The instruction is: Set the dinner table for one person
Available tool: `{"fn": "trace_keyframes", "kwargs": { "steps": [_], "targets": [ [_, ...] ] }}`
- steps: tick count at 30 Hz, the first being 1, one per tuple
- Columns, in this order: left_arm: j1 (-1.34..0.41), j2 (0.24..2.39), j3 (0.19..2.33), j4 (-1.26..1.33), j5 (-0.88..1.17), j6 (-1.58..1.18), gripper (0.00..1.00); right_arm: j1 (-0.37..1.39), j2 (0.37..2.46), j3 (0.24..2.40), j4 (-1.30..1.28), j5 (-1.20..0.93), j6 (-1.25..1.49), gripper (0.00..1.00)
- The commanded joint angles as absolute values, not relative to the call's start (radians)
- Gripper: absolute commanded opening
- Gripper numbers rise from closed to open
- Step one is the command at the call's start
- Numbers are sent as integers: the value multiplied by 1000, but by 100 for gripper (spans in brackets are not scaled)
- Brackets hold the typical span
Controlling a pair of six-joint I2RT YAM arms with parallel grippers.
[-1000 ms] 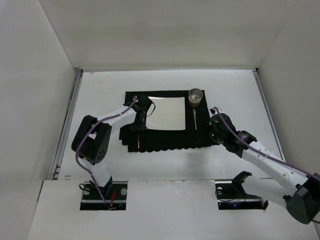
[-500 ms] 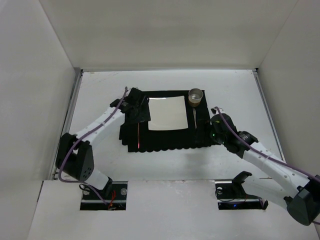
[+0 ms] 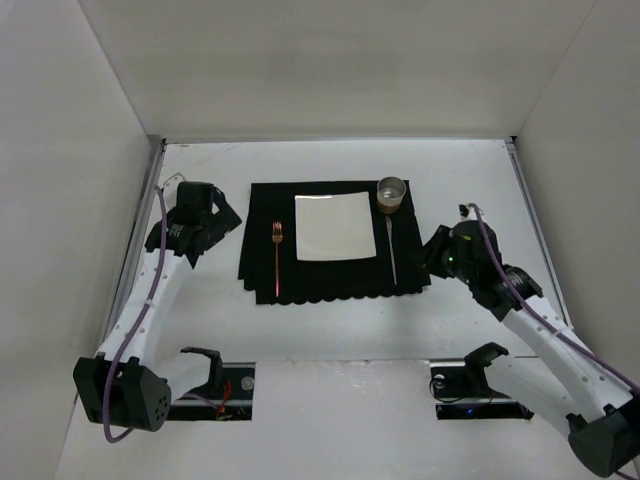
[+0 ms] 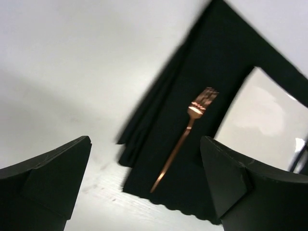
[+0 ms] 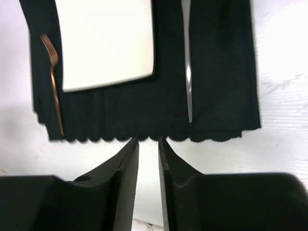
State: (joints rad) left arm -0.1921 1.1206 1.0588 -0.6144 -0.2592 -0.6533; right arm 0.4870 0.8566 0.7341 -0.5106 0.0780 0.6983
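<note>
Left wrist view blurred; fork visible on mat [image 3: 330,270]. Table [image 3: 330,320] long axis left-right. Left gripper [image 4: 144,187] wide apart, empty; right gripper [image 5: 148,159] nearly closed, empty.

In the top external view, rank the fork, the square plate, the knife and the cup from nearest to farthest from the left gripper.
Measured from the left gripper:
1. Copper fork, on the placemat's left side, nearest.
2. Square white plate, at the placemat's center.
3. Cup, at the placemat's far right corner.
4. Knife, right of the plate; nearly as far as the cup, too close to call.
</note>
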Motion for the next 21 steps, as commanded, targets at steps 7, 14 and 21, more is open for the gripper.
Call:
{"fn": "trace_keyframes", "kwargs": {
  "steps": [7,14,21],
  "targets": [
    [-36,1031,862,-715,-276,-749,100,202,678,647,-534,66,810,57],
    [39,993,815,-715,-281,-750,100,205,677,618,-560,133,819,91],
    [33,994,802,-704,-282,-747,100,208,669,591,-586,216,801,100]
  ]
}}
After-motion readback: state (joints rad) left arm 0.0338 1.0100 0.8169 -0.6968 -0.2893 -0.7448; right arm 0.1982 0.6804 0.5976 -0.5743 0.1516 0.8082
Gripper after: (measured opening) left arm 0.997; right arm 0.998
